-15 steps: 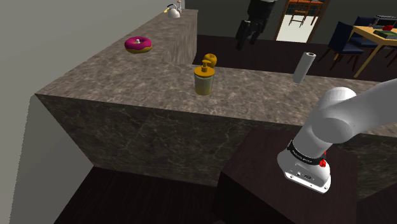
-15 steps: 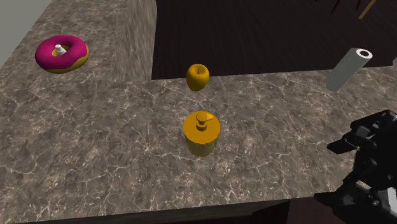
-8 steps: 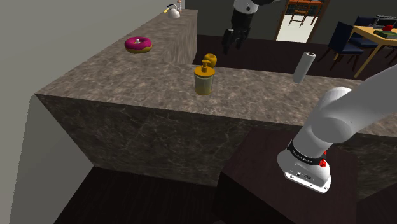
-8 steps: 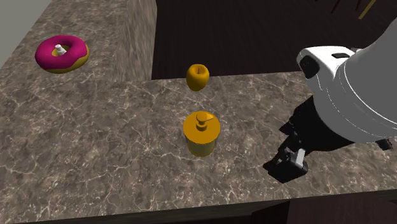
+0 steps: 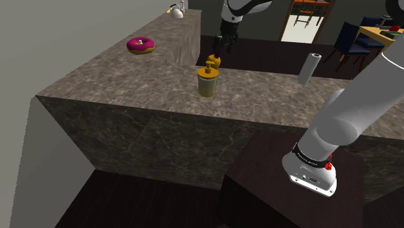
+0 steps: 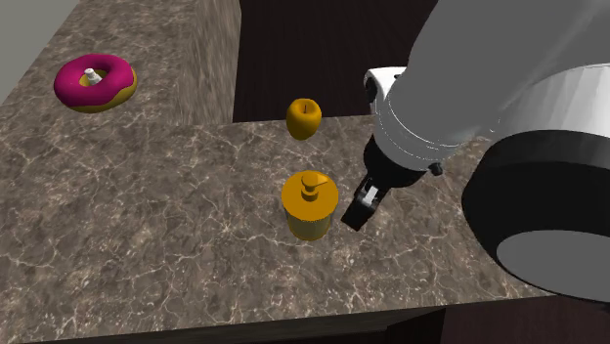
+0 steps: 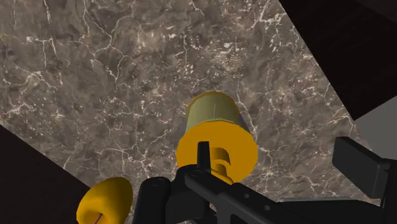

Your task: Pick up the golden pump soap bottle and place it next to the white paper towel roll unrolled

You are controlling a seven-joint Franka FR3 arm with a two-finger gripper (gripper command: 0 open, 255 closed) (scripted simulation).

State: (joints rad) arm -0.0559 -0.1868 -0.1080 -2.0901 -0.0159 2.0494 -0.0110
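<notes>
Counter (image 5: 123,78): brown-grey stone, marble-like, pale veins, dull polish
Pump soap bottle (image 6: 311,207): golden, smooth, satin sheen; material unclear
Apple (image 6: 304,117): same golden, smooth skin
Doughnut (image 6: 94,80): glossy pink icing
Paper towel roll (image 5: 310,67): plain grey, matt
Arm (image 6: 459,78): smooth white shell, soft sheen
Floor (image 5: 149,201): dark wood planks

1. In the shoulder view the gripper (image 5: 220,46) has slid from the top centre of the frame down and to the left. It now hangs just above and behind the golden pump bottle (image 5: 208,79).
2. In the second exterior view it has crossed from the lower right edge to the middle of the frame, ending just right of the bottle.
3. The white arm (image 6: 489,107), absent there a second ago, now spreads over that view's right half.
</notes>
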